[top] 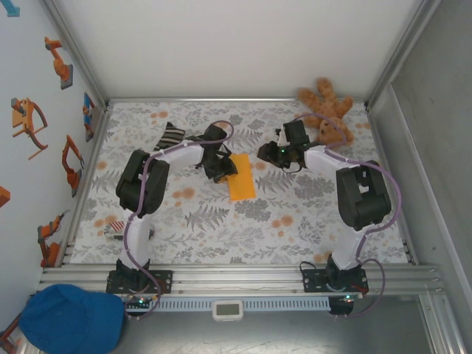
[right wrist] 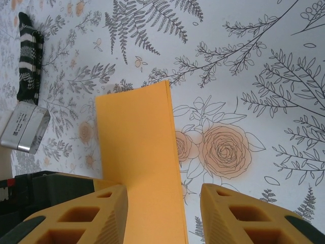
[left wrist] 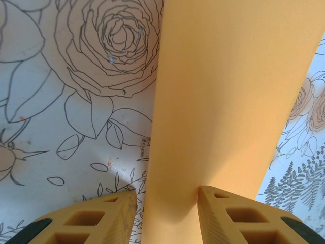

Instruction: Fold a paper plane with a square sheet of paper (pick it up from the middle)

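The square sheet of paper (top: 242, 179), orange-yellow, lies flat on the floral tablecloth near the middle, folded in half into a long rectangle; it has no paper plane shape. My left gripper (top: 221, 171) is low at its left edge. In the left wrist view the paper (left wrist: 228, 101) runs between the open fingers of that gripper (left wrist: 166, 195), and the right fingertip (left wrist: 218, 203) touches it. My right gripper (top: 265, 153) hovers open by the paper's far right corner. In the right wrist view this gripper (right wrist: 163, 190) straddles the double edge of the paper (right wrist: 137, 147), gripping nothing.
A striped black-and-white sock (top: 171, 136) lies behind the left arm, also seen as the sock (right wrist: 29, 56) in the right wrist view. A brown teddy bear (top: 328, 110) sits in the far right corner. A small striped item (top: 114, 228) lies at the left edge.
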Available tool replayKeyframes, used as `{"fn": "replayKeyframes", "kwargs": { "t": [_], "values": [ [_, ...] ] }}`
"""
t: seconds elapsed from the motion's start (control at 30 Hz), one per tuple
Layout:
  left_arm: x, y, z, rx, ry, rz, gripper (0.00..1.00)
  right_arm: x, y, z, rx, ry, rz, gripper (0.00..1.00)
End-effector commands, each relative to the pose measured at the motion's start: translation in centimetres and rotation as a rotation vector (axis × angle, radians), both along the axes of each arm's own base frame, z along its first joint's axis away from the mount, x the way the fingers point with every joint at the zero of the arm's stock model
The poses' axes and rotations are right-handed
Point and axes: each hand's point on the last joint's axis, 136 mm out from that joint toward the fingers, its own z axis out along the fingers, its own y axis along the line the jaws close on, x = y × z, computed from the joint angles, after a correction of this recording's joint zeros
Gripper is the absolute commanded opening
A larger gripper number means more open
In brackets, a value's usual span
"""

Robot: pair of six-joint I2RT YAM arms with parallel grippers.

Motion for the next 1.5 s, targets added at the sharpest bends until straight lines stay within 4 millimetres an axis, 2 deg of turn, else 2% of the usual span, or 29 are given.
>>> {"fn": "replayKeyframes", "kwargs": {
  "t": [0.0, 0.67, 1.47],
  "values": [
    [-5.9, 5.6, -8.8, 0.302, 0.225, -0.008, 0.39, -0.3, -0.5, -1.2, -0.038, 0.01, 0.012, 0.41],
    [-5.7, 5.5, -9.9, 0.336, 0.248, -0.025, 0.39, -0.7, -0.4, -1.9, -0.035, 0.031, 0.019, 0.41],
    [-6.4, 5.8, -10.9, 0.363, 0.296, -0.042, 0.4, -0.9, 0.3, -2.2, 0.004, 0.044, 0.04, 0.42]
  ]
}}
